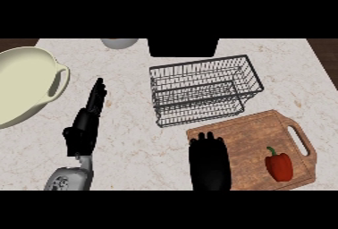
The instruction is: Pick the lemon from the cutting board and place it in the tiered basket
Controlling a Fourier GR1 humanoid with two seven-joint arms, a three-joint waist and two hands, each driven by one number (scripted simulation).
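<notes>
L to R. Cream bowl (26, 85) is sitting at the far-L edge of the counter (132, 147), not part of the task. Your L hand (84, 127) is resting next to it, fingers straight and pressed together, pointing away from you, holding nothing. It's well apart from the board, so don't count on it.

Top edge: a small grey dish (119, 42) and a black box (183, 47) are getting cut off by the view. Ignore both.

Mid: the basket (198, 67) is standing upright just beyond the board's (251, 129) far-L corner, nearly touching it, wire tiers open from above.

Your R hand (210, 163) is hovering over the board's L end, back of hand up, fingers side by side and knuckles toward the basket. They're looking bent down, not wrapped round anything I can see.

Lemon: not showing anywhere. What's lying on the board is a red pepper (279, 163), to the R of your R hand and clear of it, long axis running near-to-far, stem toward the basket. If a lemon is there, the R hand is hiding it; can't tell.

Key relation: the R hand is the nearer one by far, and the basket is lying straight ahead of its knuckles, slightly L. The only visible item is lying to the R, i.e. the opposite way from the basket. My guess: you're needing to check under the palm before committing, since going R means picking the pepper, not the lemon. Risk: clipping the basket's near wire rim when lifting fwd.
</notes>
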